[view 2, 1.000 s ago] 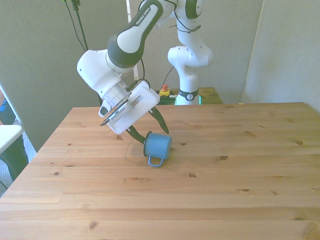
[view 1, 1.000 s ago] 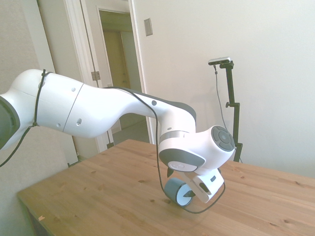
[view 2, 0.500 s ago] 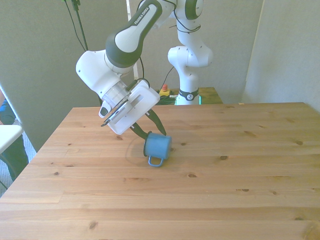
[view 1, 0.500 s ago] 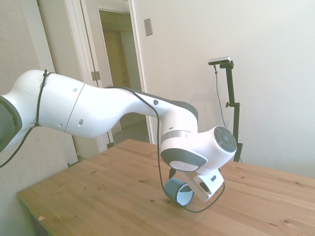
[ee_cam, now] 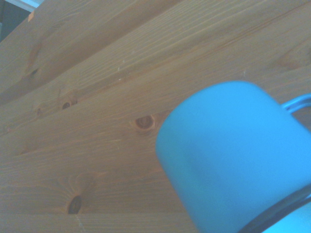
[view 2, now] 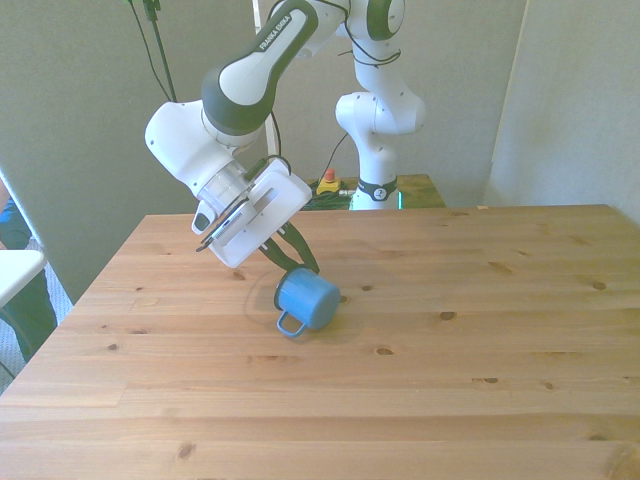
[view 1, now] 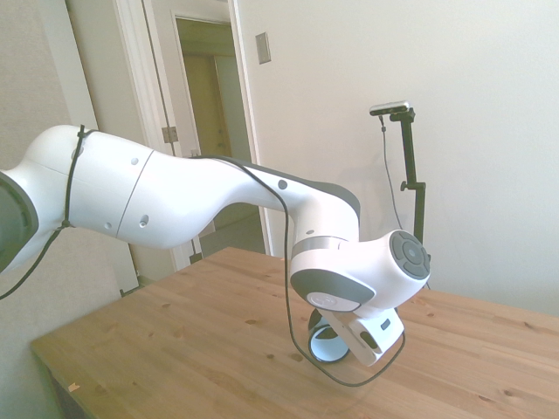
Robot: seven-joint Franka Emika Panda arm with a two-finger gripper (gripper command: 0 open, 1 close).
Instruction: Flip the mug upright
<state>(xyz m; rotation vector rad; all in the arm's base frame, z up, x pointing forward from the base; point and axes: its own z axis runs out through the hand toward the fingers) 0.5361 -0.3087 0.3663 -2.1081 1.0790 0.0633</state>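
The dusty-blue mug [view 2: 310,298] is tilted on the wooden table [view 2: 450,380] left of the middle in the front view. Its loop handle [view 2: 288,323] points down toward the table's near edge. My gripper [view 2: 291,266] comes down at a slant from the front view's left, with its dark fingers [view 2: 300,256] closed on the mug's rim. From the side, the mug's white inside [view 1: 330,349] shows just under the gripper's white body [view 1: 367,336], and the fingers are mostly hidden there. The wrist view is filled by the mug's blue wall [ee_cam: 233,155] over bare boards.
A person's blue sleeve [view 2: 8,215] and a white seat [view 2: 15,268] sit beyond the table's edge at the front view's left. A red button [view 2: 328,180] stands by the robot base [view 2: 378,190]. A black cable [view 1: 349,371] loops under the gripper.
The fingers have come together on the mug's rim. The mug has tipped and shifted slightly toward the front view's left, and its handle has swung that way too. The wrist has shifted a little sideways.
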